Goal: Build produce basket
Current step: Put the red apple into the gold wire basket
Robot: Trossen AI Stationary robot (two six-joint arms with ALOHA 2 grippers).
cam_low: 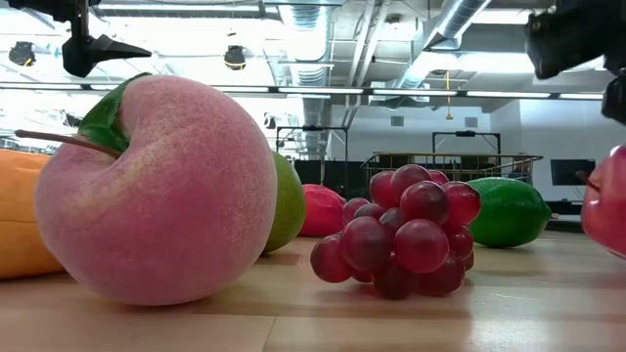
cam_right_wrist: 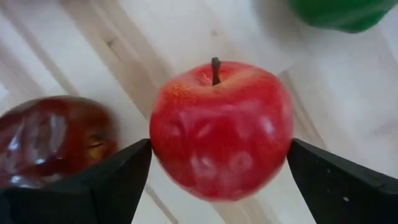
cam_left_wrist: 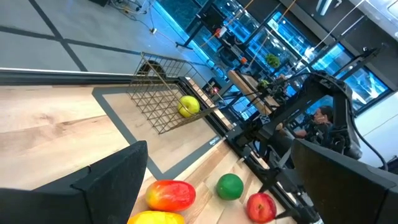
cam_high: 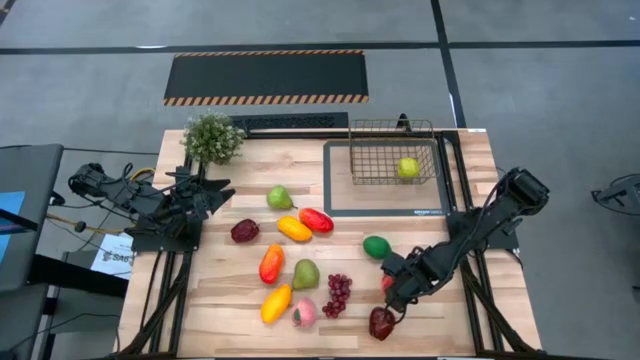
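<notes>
Right fingers (cam_right_wrist: 130,180) open, framing red apple (cam_right_wrist: 221,127) beside dark red fruit (cam_right_wrist: 53,140), left fingers (cam_left_wrist: 112,180) spread, waiting near potted plant (cam_high: 212,137).

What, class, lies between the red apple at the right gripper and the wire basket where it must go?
The lime lies on the table roughly along the line from the red apple, framed by the right gripper, to the basket. It sits low, so a lifted carry should probably clear it. Nothing else visible blocks the way.

Bare wood between lime (cam_high: 376,246) and basket (cam_high: 391,153) — dark red piece (cam_high: 381,323) crowds right pincer (cam_high: 391,292)
</notes>
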